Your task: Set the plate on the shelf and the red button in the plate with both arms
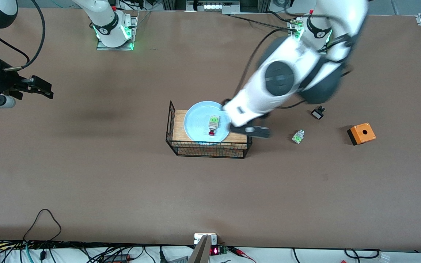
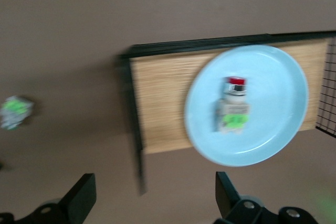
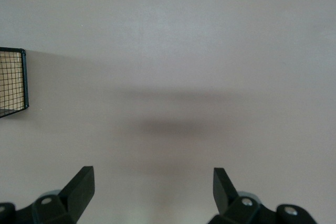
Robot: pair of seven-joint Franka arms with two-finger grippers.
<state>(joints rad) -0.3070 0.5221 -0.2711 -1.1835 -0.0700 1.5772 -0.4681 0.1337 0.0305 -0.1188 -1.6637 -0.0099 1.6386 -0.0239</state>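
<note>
While red button lies on plate, left pincer spread, apparently empty; right pincer spread, waiting.

Red button on plate in wire basket, left pincer beside.

Glossy plate rests on the black wire basket's wood-grain floor.

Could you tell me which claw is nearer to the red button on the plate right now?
Left. The left claw hangs open at the basket's edge beside the plate holding the red button; the right claw waits open toward the right arm's end.
</note>
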